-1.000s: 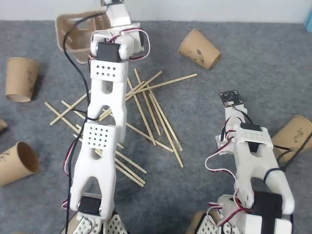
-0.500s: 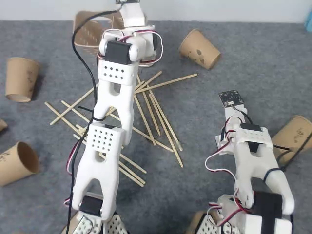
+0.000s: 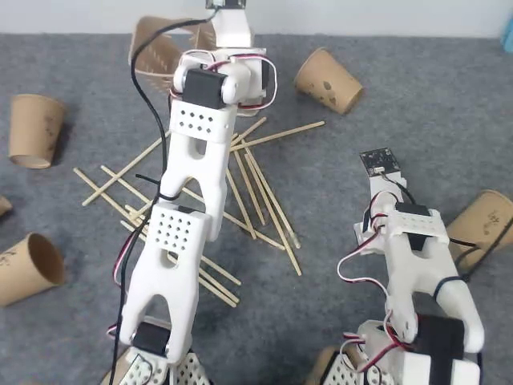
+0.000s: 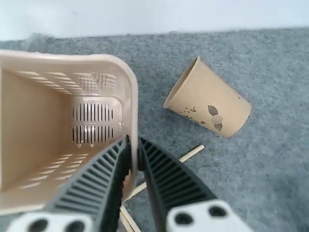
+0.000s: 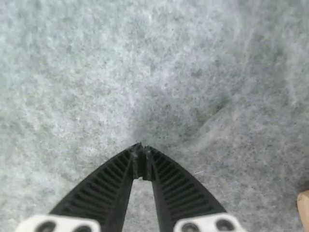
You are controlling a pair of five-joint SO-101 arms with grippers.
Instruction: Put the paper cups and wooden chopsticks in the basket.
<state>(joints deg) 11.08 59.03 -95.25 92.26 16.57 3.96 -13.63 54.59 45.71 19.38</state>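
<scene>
Nothing here can be read as a word, number or sign. The paper cup (image 4: 208,107) lies on its side just past the tip of the left claw (image 4: 133,145), on the side away from the basket (image 4: 72,60) whose rim the claw pinches. Its wall carries a few small dark leaf-like marks, which are a printed pattern and not lettering. The marks on the other cups (image 3: 34,128) well off from that claw are too small to make out.

surface: grey felt-like cover (image 3: 417,128) spreads over the whole table, near to far | far edge: pale plain band (image 3: 361,16) borders the cover | far right corner: sliver of a blue object (image 3: 509,34)
</scene>
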